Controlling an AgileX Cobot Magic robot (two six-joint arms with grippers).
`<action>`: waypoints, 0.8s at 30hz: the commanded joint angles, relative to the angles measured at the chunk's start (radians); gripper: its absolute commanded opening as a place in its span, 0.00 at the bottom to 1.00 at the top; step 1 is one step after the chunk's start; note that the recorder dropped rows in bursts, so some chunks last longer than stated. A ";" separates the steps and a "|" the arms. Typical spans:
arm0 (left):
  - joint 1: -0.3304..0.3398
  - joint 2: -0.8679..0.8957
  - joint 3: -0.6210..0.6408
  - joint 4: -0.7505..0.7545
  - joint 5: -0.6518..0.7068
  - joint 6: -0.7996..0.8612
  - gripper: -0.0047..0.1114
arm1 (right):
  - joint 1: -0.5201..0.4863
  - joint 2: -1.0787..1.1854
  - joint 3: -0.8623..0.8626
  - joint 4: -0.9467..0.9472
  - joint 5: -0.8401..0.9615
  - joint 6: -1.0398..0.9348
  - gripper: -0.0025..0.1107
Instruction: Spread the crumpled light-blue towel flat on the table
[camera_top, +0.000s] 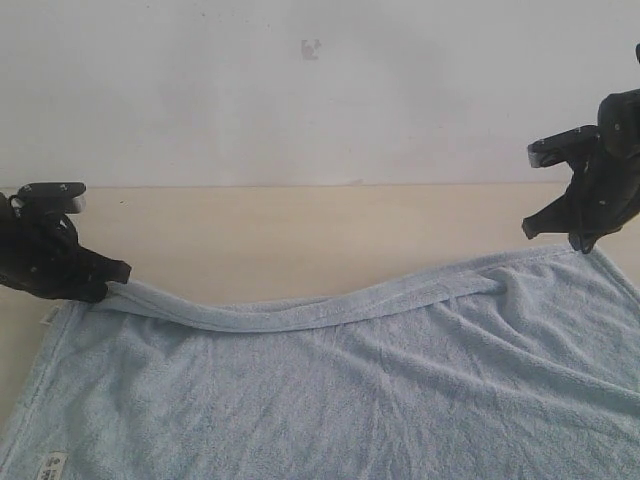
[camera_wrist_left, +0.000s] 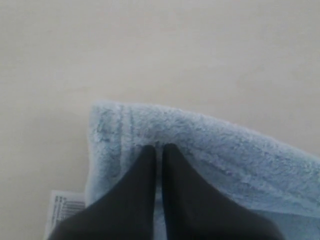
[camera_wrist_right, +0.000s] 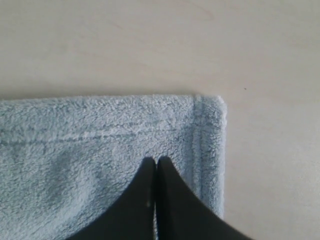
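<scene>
Okay so here's how it sits. The towel (camera_top: 340, 390) is lying mostly opened out on the desk (camera_top: 300, 220), filling the near part of the exterior view and running off the bottom and right edges. The surface has some soft wrinkles in it.

The left pincer (camera_top: 115, 273) has its fingers together on the far-left corner of the towel (camera_wrist_left: 210, 155), low, just above the desk. The right pincer (camera_top: 583, 243) is clamped on the far-right corner and sits higher, so the cloth peaks up to its tips there. In both wrist views the black fingers (camera_wrist_right: 167, 200) are pressed shut with barely a slit between them. I can't really see cloth inside the pinch, so "gripping" is my best read from how the corners lift.

Between the two pincers the far hem sags in a shallow curve and is folded over into a long rolled band lying on the towel.

A white printed label (camera_top: 50, 465) shows at the near-left corner, and another label (camera_wrist_left: 65, 210) pokes out beside the left pincer (camera_wrist_left: 157, 147). A white wall (camera_top: 300, 100) runs behind the desk.
</scene>
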 joint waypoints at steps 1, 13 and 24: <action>-0.003 0.031 -0.013 -0.017 -0.013 0.011 0.08 | -0.008 -0.006 -0.007 0.005 0.003 -0.009 0.02; 0.001 0.038 -0.015 -0.015 -0.026 0.011 0.08 | -0.030 0.055 -0.039 -0.010 -0.016 -0.033 0.02; 0.001 0.038 -0.015 -0.015 -0.030 0.011 0.08 | -0.049 0.188 -0.137 -0.011 0.010 -0.051 0.02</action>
